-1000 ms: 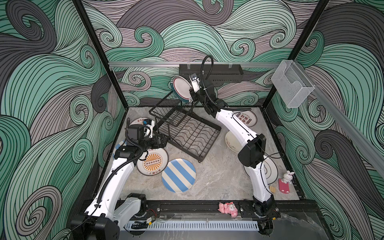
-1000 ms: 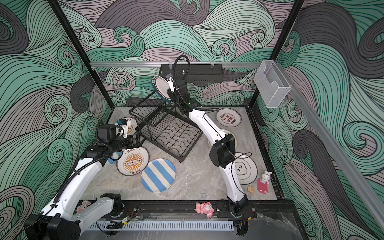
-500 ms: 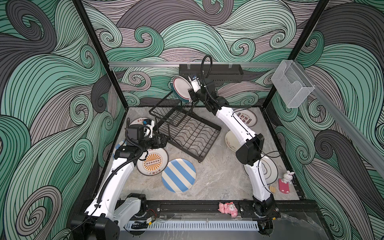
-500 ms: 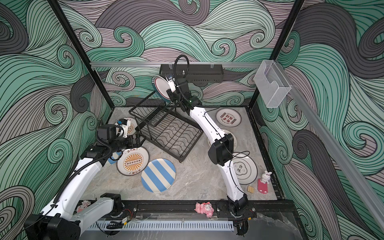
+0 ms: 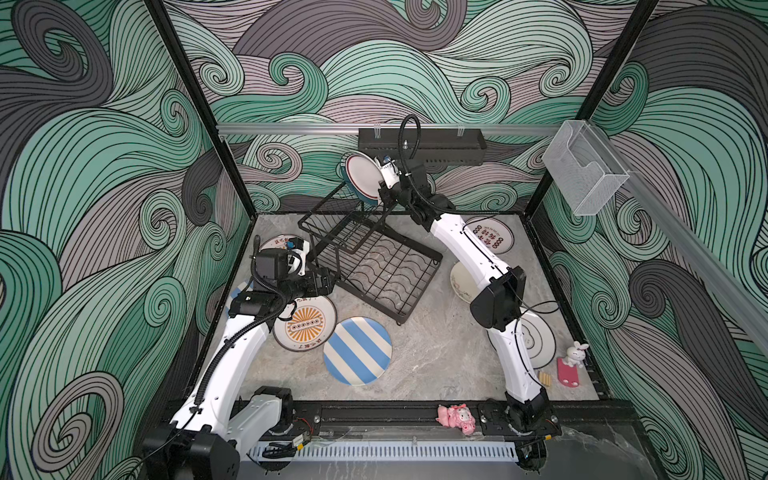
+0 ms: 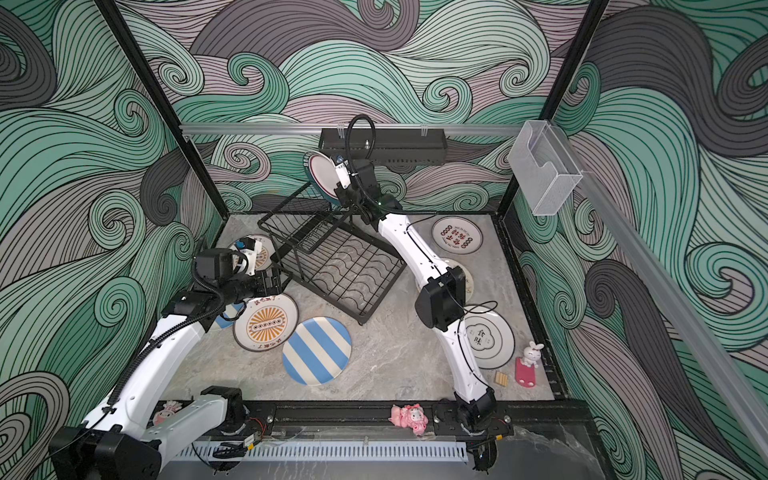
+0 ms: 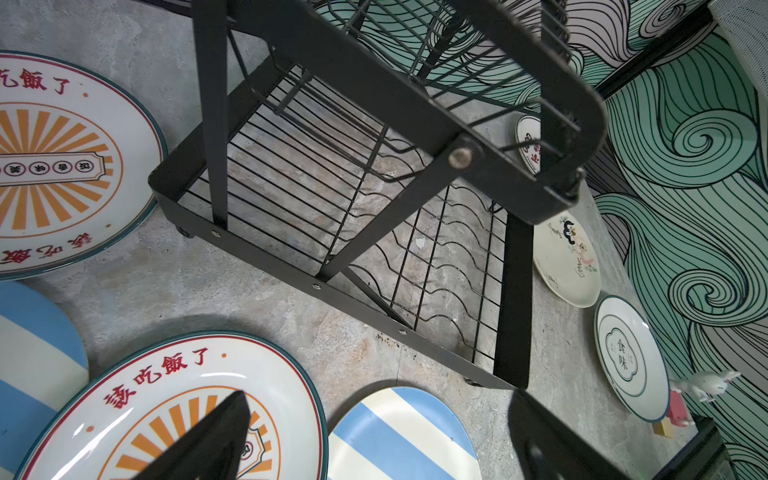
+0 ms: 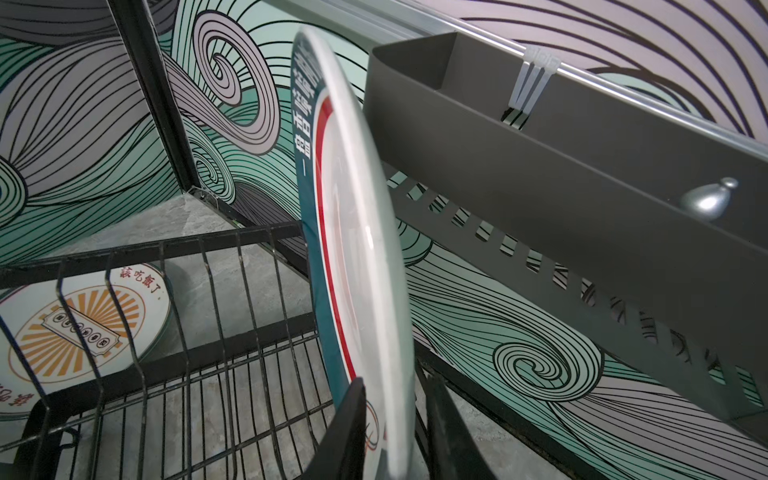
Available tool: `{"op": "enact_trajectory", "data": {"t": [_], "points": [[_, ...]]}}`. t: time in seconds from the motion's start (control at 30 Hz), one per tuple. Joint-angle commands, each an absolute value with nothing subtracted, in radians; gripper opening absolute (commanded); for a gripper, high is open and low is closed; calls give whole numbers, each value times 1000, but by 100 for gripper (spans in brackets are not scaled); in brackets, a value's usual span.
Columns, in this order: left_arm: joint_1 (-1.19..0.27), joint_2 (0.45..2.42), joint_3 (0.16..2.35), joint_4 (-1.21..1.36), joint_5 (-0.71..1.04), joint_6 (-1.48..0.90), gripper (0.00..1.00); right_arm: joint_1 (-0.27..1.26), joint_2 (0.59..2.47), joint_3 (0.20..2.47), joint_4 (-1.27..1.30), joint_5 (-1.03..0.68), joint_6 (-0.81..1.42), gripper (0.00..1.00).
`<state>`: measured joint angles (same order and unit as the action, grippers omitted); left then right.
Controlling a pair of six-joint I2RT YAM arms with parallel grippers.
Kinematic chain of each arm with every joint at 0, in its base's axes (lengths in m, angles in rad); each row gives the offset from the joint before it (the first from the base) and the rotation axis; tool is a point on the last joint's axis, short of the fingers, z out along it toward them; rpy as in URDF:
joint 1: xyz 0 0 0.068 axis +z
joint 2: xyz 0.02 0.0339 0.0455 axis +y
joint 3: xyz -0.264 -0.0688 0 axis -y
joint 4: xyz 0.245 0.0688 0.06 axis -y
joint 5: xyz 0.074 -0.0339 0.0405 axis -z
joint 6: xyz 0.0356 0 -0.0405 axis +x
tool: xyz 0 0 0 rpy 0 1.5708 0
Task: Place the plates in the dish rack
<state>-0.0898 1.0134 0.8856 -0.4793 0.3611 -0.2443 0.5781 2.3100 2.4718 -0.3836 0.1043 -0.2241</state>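
Right end effector (image 8: 395,380) is pinching the green-rimmed white round plate (image 8: 353,249) at its rim, jaws nearly closed, holding it upright over the black wire dish rack's (image 5: 386,266) raised basket. Left end effector (image 7: 378,395) is hovering wide open and empty beside that rack.

I read 該吃飯了 in red along the rim of the orange sunburst plate (image 7: 137,399) lying just beside the dish rack (image 7: 513,299). A second sunburst plate (image 7: 62,166), also beside the rack, shows the end of the same line, 飯了. The small circled characters in both centre bands are too fine for me to read. The flower-outline plate (image 7: 627,357), well apart from the rack, carries 食味 in its middle. Three more I cannot make out: the white lettering on the teal rim of the green-rimmed plate (image 8: 353,249) above the rack's raised basket, the red characters on the red-lettered plate (image 6: 457,240) near the rack, and the scrawl on the cream doodle plate (image 7: 567,257) just beside it.
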Motion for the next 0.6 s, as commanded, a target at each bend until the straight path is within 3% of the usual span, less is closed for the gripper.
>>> {"op": "enact_trajectory", "data": {"t": [0.0,0.3,0.57], "points": [[-81,1017,887,-470,379,-245,99,574,2306,2462,-365,94,-207,19],[-79,1014,887,-473,377,-242,99,575,2275,2469,-327,91,-189,0],[-78,1012,888,-471,379,-242,99,576,2254,2524,-336,105,-180,0]]}}
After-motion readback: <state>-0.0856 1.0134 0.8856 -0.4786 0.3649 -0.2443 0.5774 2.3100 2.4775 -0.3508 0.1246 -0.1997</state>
